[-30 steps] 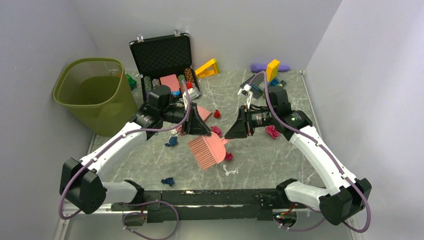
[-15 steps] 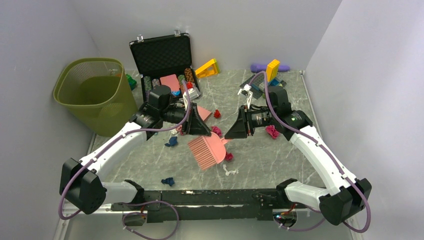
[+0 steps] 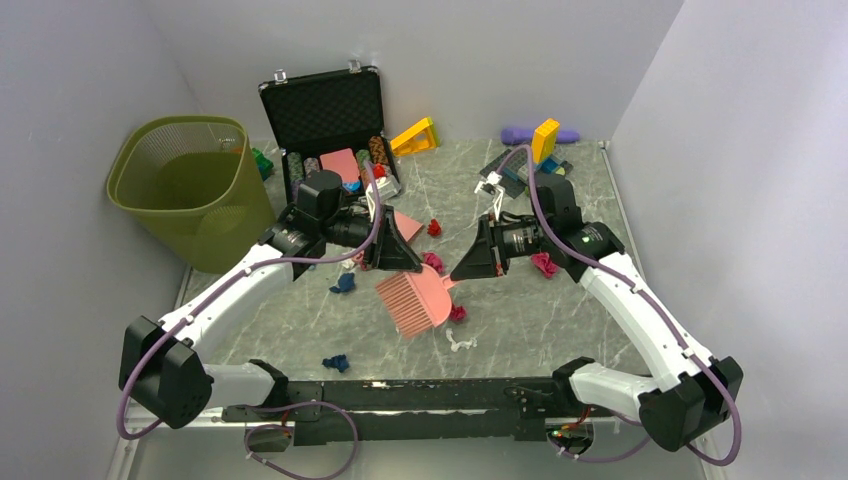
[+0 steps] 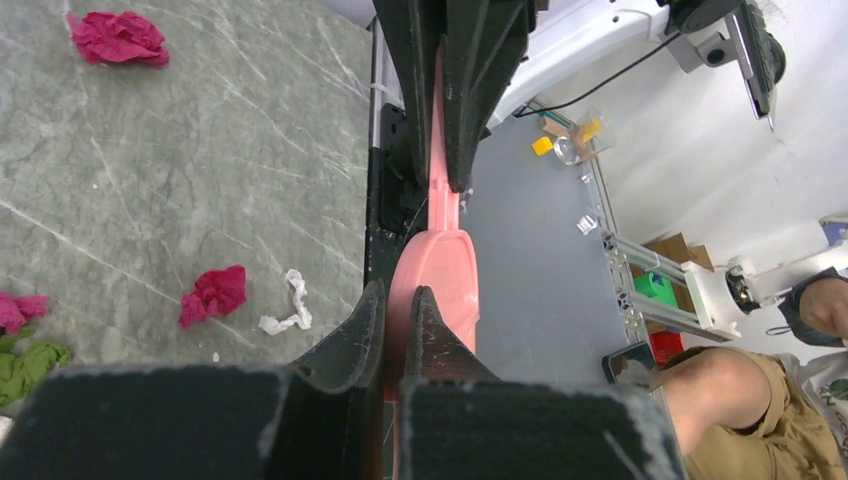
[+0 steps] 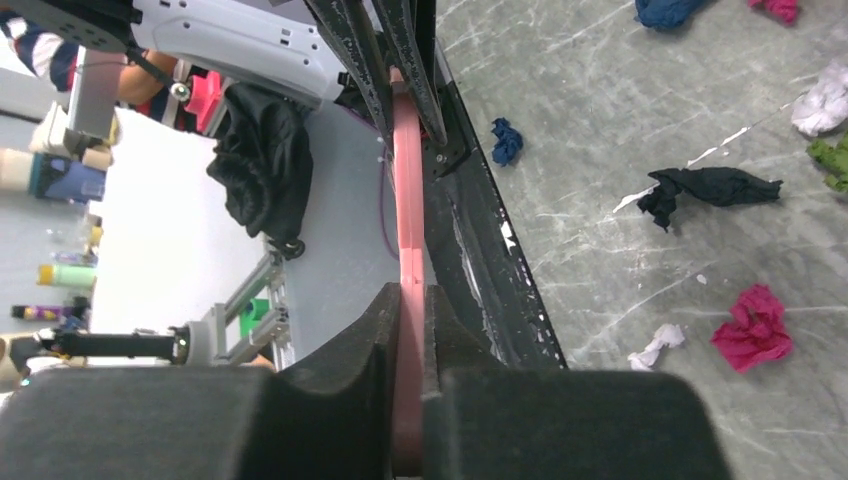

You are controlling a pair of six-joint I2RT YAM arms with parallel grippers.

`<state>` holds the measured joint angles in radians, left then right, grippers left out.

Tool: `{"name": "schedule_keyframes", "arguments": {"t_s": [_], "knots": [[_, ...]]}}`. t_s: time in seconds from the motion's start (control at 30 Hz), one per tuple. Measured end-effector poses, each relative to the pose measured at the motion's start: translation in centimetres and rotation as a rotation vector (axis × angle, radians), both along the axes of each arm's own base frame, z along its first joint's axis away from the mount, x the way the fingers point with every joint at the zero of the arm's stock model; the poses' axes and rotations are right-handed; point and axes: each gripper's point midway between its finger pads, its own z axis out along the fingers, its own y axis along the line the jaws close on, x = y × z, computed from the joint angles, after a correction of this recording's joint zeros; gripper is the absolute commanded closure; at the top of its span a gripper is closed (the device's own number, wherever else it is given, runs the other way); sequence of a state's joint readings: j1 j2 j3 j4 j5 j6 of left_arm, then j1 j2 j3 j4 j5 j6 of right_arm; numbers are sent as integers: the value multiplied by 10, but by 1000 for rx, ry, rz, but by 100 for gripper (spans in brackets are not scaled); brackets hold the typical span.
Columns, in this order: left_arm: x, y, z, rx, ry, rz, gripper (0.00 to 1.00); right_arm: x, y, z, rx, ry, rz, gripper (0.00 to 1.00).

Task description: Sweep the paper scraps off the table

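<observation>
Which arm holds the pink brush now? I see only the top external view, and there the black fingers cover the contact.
Observer: Both arms. In the left wrist view the left fingers are shut on the wide part of the pink brush.
Operator: And the right side?
Observer: The right wrist view shows the right fingers shut on its thin handle.
Operator: Is any scrap hidden under the arms?
Observer: Yes. The right wrist view shows a black paper scrap lying on the table, apart from the brush.
</observation>
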<state>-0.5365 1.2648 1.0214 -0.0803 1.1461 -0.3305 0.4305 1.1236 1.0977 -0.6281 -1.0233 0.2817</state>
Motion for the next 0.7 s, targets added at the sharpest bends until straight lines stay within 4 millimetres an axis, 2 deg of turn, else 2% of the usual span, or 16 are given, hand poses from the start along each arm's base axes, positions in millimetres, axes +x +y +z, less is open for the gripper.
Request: {"name": "schedule_keyframes", "arguments": {"t_s": [0.07, 0.1, 0.17, 0.2, 0.27, 0.37, 0.43, 0.47, 0.57, 0.63, 0.7], "knots": [[0, 0, 0, -2, -5, -5, 97, -2, 0, 2, 7, -1, 8, 100], [-1, 0, 0, -2, -6, -5, 81, -3, 0, 2, 8, 1, 8, 100], [2, 0, 1, 2, -13, 6, 32, -3, 0, 2, 6, -2, 7, 100], [5, 0, 0, 11, -20, 26, 18, -2, -1, 2, 5, -5, 5, 100], [14, 0, -1, 41, -19, 88, 3, 1, -2, -2, -18, -9, -21, 100], [39, 8, -7, 112, -16, 257, 0, 12, -9, -13, -106, -7, -108, 100], [56, 19, -14, 178, -9, 389, 1, 30, -22, -27, -224, -12, -234, 100], [72, 31, -20, 248, -5, 513, 1, 41, -29, -34, -285, -11, -300, 100], [103, 62, -32, 402, -4, 747, 1, 66, -55, -55, -466, 5, -480, 100], [118, 80, -42, 495, -8, 862, 1, 76, -72, -65, -561, 13, -579, 100], [129, 98, -61, 624, -8, 973, 1, 84, -91, -68, -646, 7, -682, 100]]}}
